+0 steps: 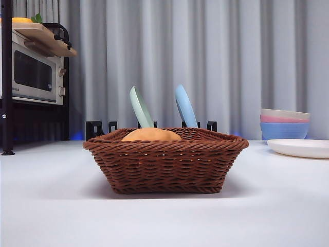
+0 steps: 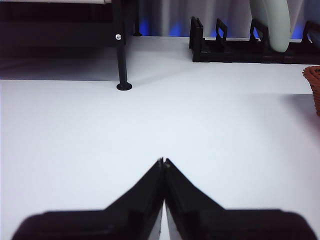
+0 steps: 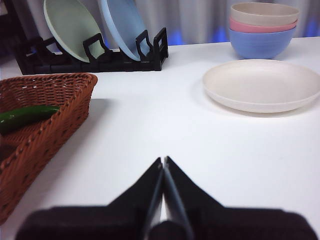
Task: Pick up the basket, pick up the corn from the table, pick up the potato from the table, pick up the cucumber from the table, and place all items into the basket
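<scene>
The cucumber (image 3: pixel 25 117) is seen only in the right wrist view, lying inside the basket (image 1: pixel 165 164). From the front, just a smooth tan hump (the potato (image 1: pixel 151 135)) is seen over the braided rim. The brown woven basket is set on the white worktop (image 1: pixel 51 206). The left hand (image 2: pixel 163 161) and right hand (image 3: pixel 163 159) are shut tight, and nothing is held. Grey curtains (image 1: pixel 216 62) are hung behind.

potato (image 1: pixel 151 135): only top shows above basket (image 1: pixel 165 165) rim | cucumber (image 3: pixel 25 118): one end cut by frame edge in right wrist view, hidden in front view | corn: hidden | basket: mostly cropped in left wrist view
</scene>
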